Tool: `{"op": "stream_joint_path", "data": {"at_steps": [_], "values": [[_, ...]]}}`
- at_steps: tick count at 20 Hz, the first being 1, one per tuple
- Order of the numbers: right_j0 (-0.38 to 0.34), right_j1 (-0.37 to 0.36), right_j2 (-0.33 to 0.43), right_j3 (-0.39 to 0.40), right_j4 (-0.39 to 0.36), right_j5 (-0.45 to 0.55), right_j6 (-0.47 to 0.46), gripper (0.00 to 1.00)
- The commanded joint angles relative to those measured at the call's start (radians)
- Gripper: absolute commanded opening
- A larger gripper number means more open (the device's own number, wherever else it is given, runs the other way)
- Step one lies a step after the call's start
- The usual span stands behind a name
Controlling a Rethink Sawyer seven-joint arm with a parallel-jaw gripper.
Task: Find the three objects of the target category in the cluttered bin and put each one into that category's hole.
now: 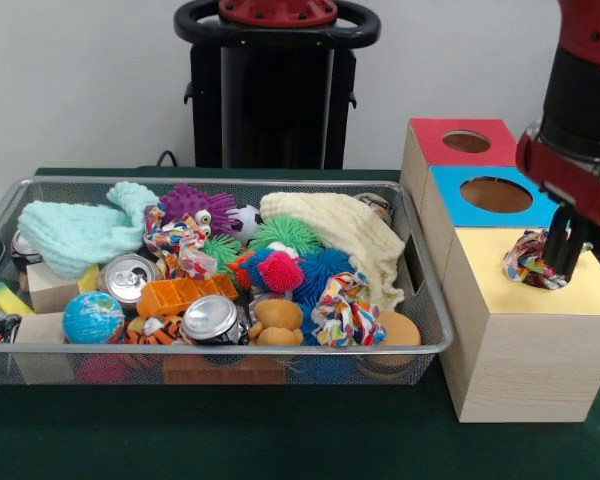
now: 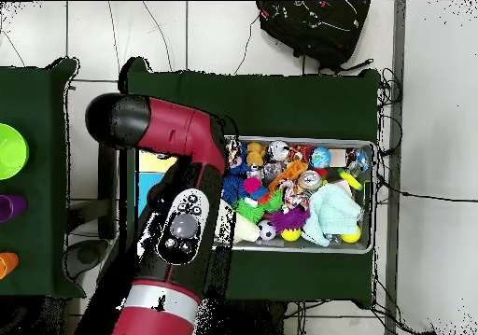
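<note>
Jaws (image 1: 560, 262) pinching one spotted cloth knot (image 1: 533, 261) right at the yellow box hole (image 1: 540, 275) (not dropped yet). Two more knots (image 1: 346, 310) sit in the bin (image 1: 220, 348), well away from the jaws.

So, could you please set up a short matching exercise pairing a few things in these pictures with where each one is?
Things:
1. knotted cloth twist
2. globe ball
3. red-topped box
4. mint knitted cloth

Places:
A. farthest box from the front camera
B. at the yellow-topped box's hole, at the gripper
C. bin's near left part in the front view
D. bin's far left part in the front view

Pairs: 1-B, 2-C, 3-A, 4-D
</note>
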Motion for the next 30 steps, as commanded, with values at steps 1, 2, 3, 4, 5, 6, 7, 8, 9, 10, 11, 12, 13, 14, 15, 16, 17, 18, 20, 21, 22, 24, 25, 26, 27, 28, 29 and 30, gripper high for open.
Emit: {"op": "stream_joint_path", "data": {"at_steps": [1, 2, 3, 4, 5, 6, 7, 8, 9, 10, 11, 12, 13, 14, 15, 16, 17, 18, 20, 21, 22, 24, 25, 26, 27, 28, 29, 30], "values": [[0.0, 0.045, 0.079, 0.088, -0.005, 0.004, 0.183, 0.0], [0.011, 0.027, 0.076, 0.101, 0.001, 0.019, 0.193, 0.0], [0.023, 0.008, 0.071, 0.11, 0.005, 0.043, 0.207, 0.0], [0.029, -0.012, 0.063, 0.115, 0.002, 0.074, 0.207, 0.0], [0.03, -0.03, 0.051, 0.111, -0.009, 0.114, 0.198, 0.0], [0.027, -0.048, 0.043, 0.112, -0.017, 0.142, 0.186, 0.0], [0.021, -0.059, 0.035, 0.103, -0.026, 0.168, 0.174, 0.0], [0.012, -0.067, 0.033, 0.092, -0.028, 0.189, 0.166, 0.0], [0.004, -0.07, 0.035, 0.078, -0.027, 0.204, 0.163, 0.0], [-0.001, -0.066, 0.038, 0.067, -0.024, 0.208, 0.167, 0.0], [0.001, -0.05, 0.044, 0.062, -0.018, 0.184, 0.176, 0.0], [0.002, -0.034, 0.049, 0.057, -0.013, 0.16, 0.185, 0.0], [0.005, -0.001, 0.056, 0.052, -0.009, 0.117, 0.195, 0.0], [0.004, 0.03, 0.067, 0.051, -0.004, 0.068, 0.197, 0.0], [0.004, 0.056, 0.074, 0.05, -0.002, 0.028, 0.198, 0.0], [0.006, 0.073, 0.083, 0.056, 0.004, -0.011, 0.203, 0.0], [0.009, 0.085, 0.089, 0.06, 0.009, -0.036, 0.207, 0.0], [0.011, 0.093, 0.097, 0.065, 0.018, -0.054, 0.215, 0.0], [0.015, 0.102, 0.109, 0.078, 0.028, -0.083, 0.215, 0.0], [0.016, 0.103, 0.119, 0.09, 0.034, -0.104, 0.21, 0.0], [0.018, 0.101, 0.124, 0.103, 0.039, -0.116, 0.21, 0.0], [0.021, 0.077, 0.13, 0.136, 0.044, -0.106, 0.195, 0.0], [0.022, 0.053, 0.135, 0.162, 0.05, -0.094, 0.186, 0.0], [0.024, 0.028, 0.14, 0.187, 0.057, -0.083, 0.178, 0.0], [0.027, 0.002, 0.148, 0.216, 0.071, -0.075, 0.178, 0.0], [0.032, -0.019, 0.147, 0.235, 0.076, -0.068, 0.176, 0.0], [0.036, -0.037, 0.148, 0.254, 0.083, -0.065, 0.175, 0.0], [0.044, -0.049, 0.141, 0.262, 0.084, -0.055, 0.18, 0.0]]}}
